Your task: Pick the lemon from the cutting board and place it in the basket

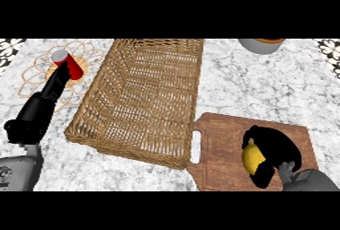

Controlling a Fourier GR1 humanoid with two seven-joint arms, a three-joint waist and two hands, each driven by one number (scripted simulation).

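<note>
A yellow lemon (252, 157) lies on the brown wooden cutting board (219, 152) at the lower right. My right hand (275, 146) is over it with fingers curled round it, hiding most of the fruit. The woven wicker basket (143, 96) sits in the middle, left of the board, with nothing visible inside. My left hand (36, 114) stands at the left edge, fingers straight and pointing up the counter, holding nothing.
A red and grey cylinder (68, 65) lies on a round wire trivet (40, 76) at the upper left, just beyond my left fingertips. A grey bowl (261, 45) shows at the top right edge. The counter is white marble.
</note>
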